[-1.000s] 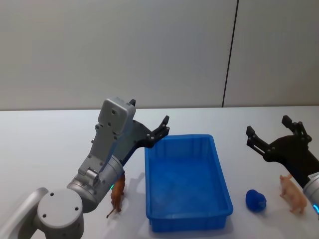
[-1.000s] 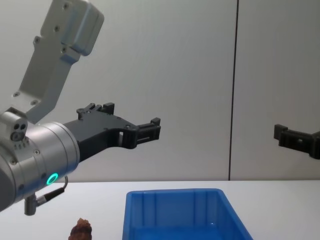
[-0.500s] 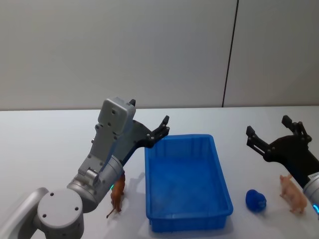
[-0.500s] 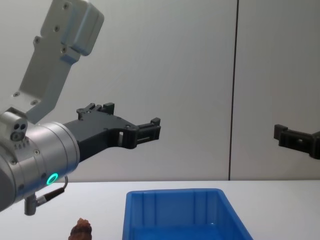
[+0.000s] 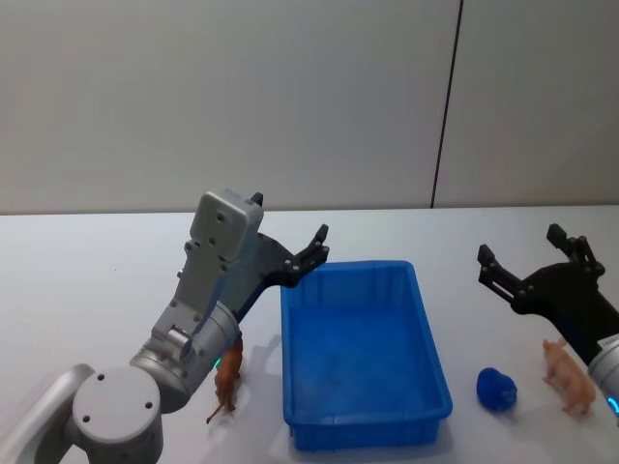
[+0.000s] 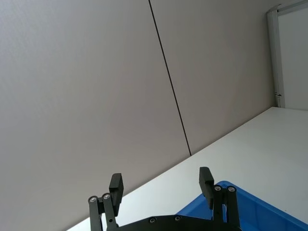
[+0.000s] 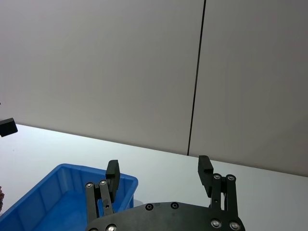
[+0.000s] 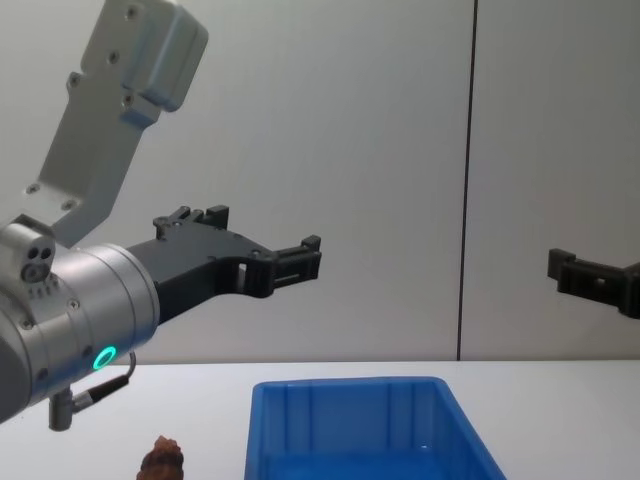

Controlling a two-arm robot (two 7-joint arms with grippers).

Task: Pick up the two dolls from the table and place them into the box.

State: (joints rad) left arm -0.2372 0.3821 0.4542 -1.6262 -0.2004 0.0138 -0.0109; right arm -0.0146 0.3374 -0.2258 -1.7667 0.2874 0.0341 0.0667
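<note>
The blue box (image 5: 368, 431) stands on the white table (image 5: 87, 280) in front of me, with nothing in it. A reddish-brown doll (image 5: 228, 383) stands on the table just left of the box, below my left forearm; its top also shows in the chest view (image 8: 163, 460). A pale pink doll (image 5: 569, 375) stands on the table to the right of the box. My left gripper (image 5: 317, 246) hangs open and empty in the air above the box's far left corner. My right gripper (image 5: 519, 244) is open and empty, raised to the right of the box, beyond the pink doll.
A small dark blue lump (image 5: 496, 389) lies on the table between the box and the pink doll. A plain grey wall with a dark vertical seam (image 5: 445, 106) stands behind the table. Bare tabletop stretches to the far left and behind the box.
</note>
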